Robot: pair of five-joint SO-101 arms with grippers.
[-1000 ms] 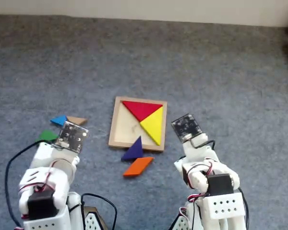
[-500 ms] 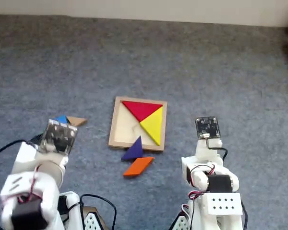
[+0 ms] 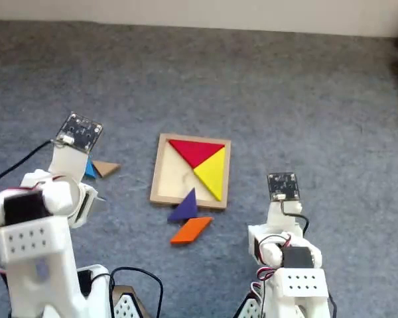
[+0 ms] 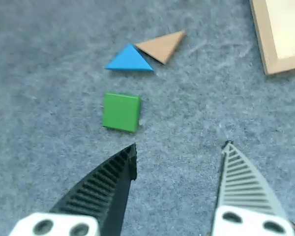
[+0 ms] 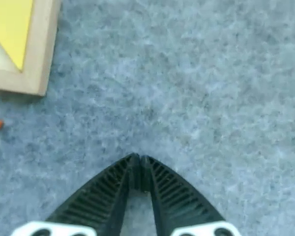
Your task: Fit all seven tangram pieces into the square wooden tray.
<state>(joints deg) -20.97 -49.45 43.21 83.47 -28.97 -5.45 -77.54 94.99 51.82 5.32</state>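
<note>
The square wooden tray [image 3: 155, 180] lies mid-table with a red triangle [image 3: 196, 150] and a yellow triangle [image 3: 212, 172] in it. A purple triangle [image 3: 184, 207] overlaps its near rim, and an orange parallelogram [image 3: 191, 230] lies just in front. Left of the tray are a tan triangle [image 3: 106, 168] and a blue triangle [image 3: 91, 171], partly under the left arm [image 3: 46, 205]. My left gripper [image 4: 180, 146] is open above the carpet, short of the green square [image 4: 121, 112], blue triangle [image 4: 129, 60] and tan triangle [image 4: 162, 45]. My right gripper [image 5: 139, 161] is shut and empty, right of the tray corner [image 5: 39, 69].
Grey carpet covers the whole surface, with wide free room behind and to the right of the tray. The right arm [image 3: 283, 248] stands at the near right. A pale wall edge runs along the far side.
The left arm turned and opened its gripper near the pieces on the left, now covering the green square from above. The right arm drew back to the right, away from the tray.
</note>
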